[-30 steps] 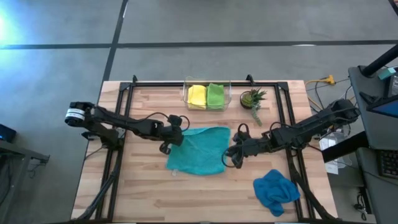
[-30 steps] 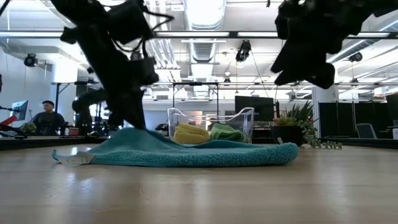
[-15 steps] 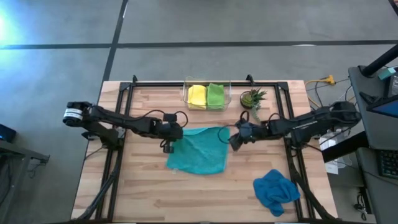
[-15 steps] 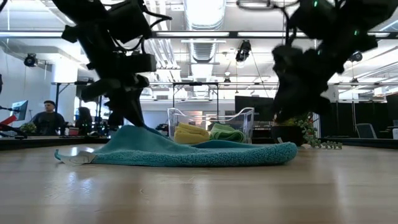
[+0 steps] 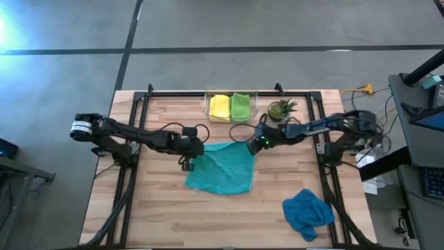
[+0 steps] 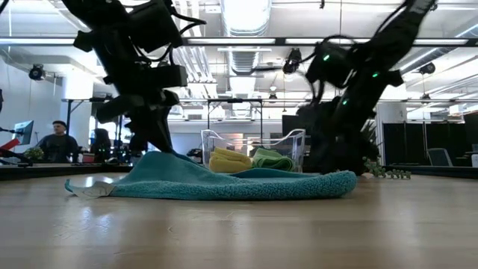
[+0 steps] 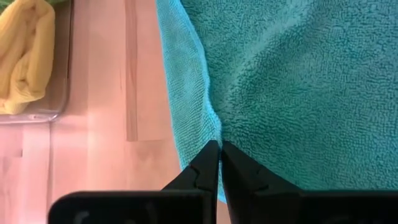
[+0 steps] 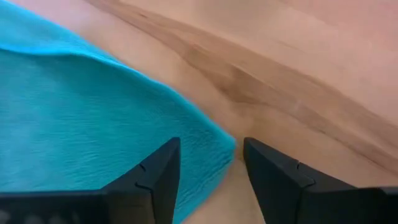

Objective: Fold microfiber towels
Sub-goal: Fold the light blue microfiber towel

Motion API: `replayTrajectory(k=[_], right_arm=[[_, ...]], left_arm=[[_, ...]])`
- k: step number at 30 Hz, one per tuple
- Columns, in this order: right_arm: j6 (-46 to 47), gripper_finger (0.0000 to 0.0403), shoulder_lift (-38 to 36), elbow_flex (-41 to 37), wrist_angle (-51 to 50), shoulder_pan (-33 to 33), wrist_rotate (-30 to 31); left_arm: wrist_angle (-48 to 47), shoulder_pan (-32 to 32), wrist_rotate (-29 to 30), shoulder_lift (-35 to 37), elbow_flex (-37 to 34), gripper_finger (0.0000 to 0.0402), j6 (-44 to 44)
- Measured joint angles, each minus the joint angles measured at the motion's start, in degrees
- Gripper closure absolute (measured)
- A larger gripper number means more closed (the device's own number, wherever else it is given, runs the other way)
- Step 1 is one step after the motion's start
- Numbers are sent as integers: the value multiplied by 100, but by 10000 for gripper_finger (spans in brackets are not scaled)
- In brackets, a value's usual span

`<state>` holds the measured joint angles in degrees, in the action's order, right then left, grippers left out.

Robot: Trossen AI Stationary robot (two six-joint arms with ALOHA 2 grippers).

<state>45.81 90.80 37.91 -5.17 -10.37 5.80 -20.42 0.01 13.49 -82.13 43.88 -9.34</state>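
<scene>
Both end effectors low – left (image 7: pixel 219 149) pinching teal towel (image 5: pixel 223 169), right (image 8: pixel 208 149) agape.

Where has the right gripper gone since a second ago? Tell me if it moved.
Yes. In the high view the right gripper has moved away from the blue towel, toward the potted plant, and now sits open at the teal towel corner.

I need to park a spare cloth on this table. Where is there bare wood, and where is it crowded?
Bare wood lies along the table's near edge, left of the blue towel and below the teal towel. The middle is crowded: left gripper pinches the teal towel's edge, right gripper straddles its corner. At the back sit the clear bin and potted plant.
</scene>
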Motion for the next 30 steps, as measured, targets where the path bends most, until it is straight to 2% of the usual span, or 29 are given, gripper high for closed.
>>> replayTrajectory(k=[4,8,10,16,25,30], right_arm=[[-98,233,535,498,-575,2,78],[-178,254,710,701,-669,24,119],[-191,278,686,719,-672,22,109],[-320,382,565,686,-778,11,138],[-338,393,549,686,-772,20,130],[-317,394,545,686,-772,22,127]], left_arm=[[2,0,-2,7,0,402,0],[-10,0,-3,8,11,402,33],[-9,1,3,41,23,402,243],[8,132,31,103,39,402,601],[88,225,16,103,35,401,903],[179,264,-59,34,17,372,903]])
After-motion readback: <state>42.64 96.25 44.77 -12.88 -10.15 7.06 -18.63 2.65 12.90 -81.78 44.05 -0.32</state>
